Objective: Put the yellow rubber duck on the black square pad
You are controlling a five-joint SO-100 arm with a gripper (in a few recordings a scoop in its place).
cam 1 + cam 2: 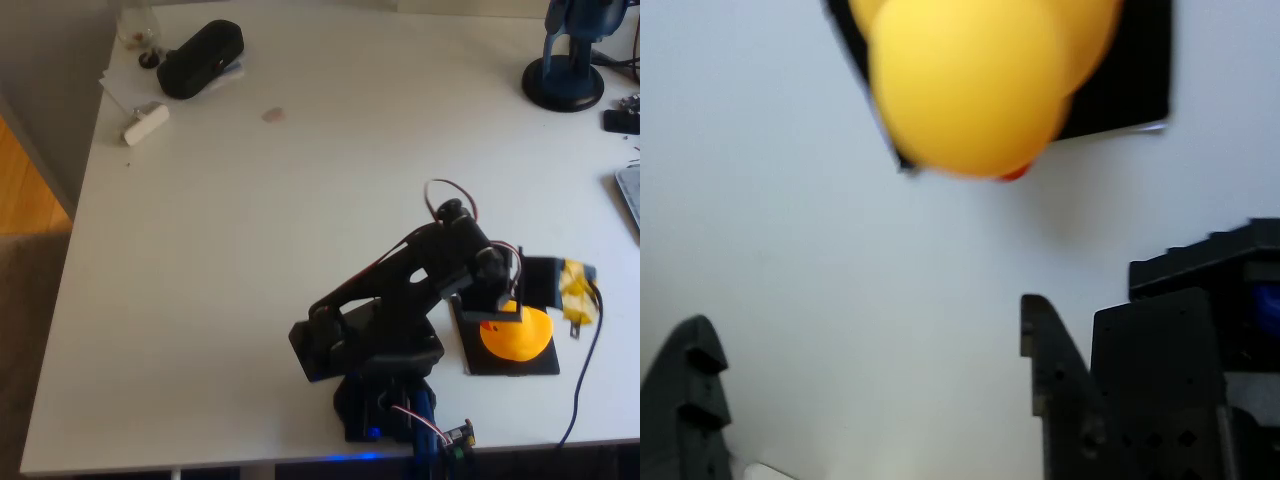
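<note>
Now, fingers (700,400) spread wide on the gripper (870,390), nothing between, hanging over bare table (250,200). Just beyond, duck (515,335) sitting on the pad (475,360), near the arm's base (385,400).

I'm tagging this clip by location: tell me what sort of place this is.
Probably a home or office desk used as a hobby workbench: a plain white table over a wooden floor, a blue desk-lamp-like stand, a black case and loose cables.
</note>
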